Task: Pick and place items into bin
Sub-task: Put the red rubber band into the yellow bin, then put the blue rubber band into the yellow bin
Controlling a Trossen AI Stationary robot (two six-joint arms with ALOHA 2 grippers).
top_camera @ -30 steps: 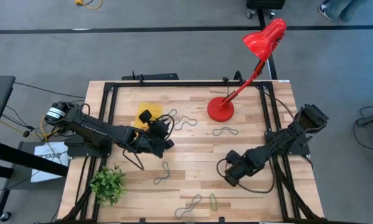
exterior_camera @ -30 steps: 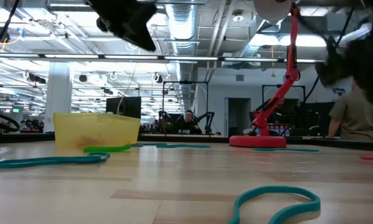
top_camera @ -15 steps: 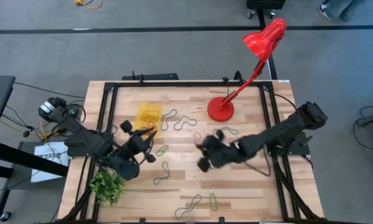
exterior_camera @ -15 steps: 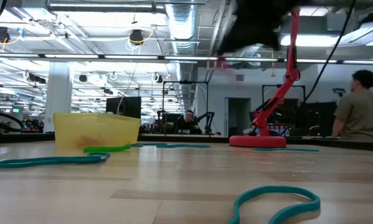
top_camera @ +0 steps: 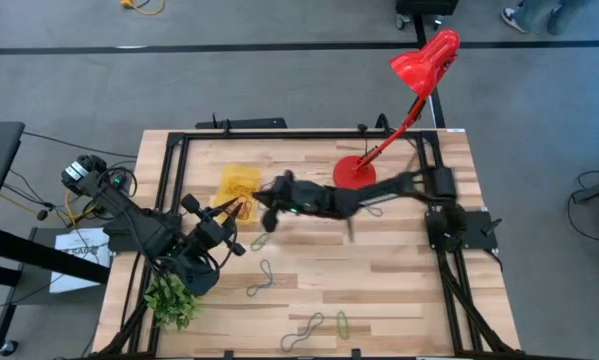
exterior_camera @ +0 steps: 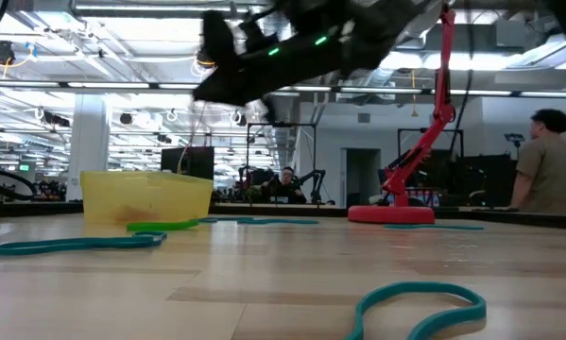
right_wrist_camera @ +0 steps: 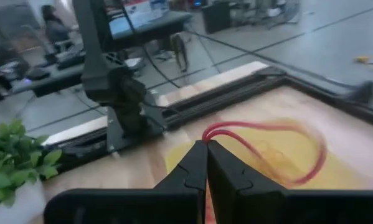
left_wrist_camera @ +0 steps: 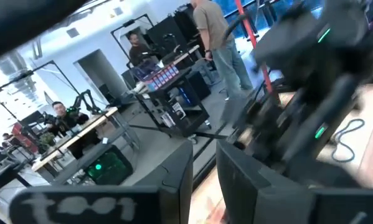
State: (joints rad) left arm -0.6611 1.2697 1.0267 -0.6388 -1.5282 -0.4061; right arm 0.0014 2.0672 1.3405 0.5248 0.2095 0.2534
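Motion blur smeared the right arm in the high view, so the right gripper [top_camera: 269, 193] was hard to make out there, stretched high above the tabletop [top_camera: 399, 280] toward the small translucent yellow rectangular plastic bin [top_camera: 239, 183]. Its wrist view was plainer: the two dark fingers [right_wrist_camera: 195, 163] were pressed together and pinched a thin, floppy red rubber loop [right_wrist_camera: 279, 149], which curved out from the tips and hung over the bin [right_wrist_camera: 279, 140]; part of the loop was blurred. In the low view the same arm crossed the upper part of the picture as a dark smear, well above the bin [exterior_camera: 146, 197], whose low walls looked cloudy and glossy. The left gripper [top_camera: 234, 212] was drawn back toward the table's near left, just below the bin and above the small green leafy plant [top_camera: 172, 297], its arm folded at the elbow; its fingers [left_wrist_camera: 236, 180] stood slightly apart with nothing seen between them, though the wrist view cut them off. Other squiggly loops lay loose on the pale wooden planks: a grey loop [top_camera: 260, 279] near the middle, a grey and green pair [top_camera: 319, 325] at the front edge, a teal band [exterior_camera: 420, 304] lying close to the low camera. The red round lamp base [top_camera: 351, 175] was partly hidden by the right arm.
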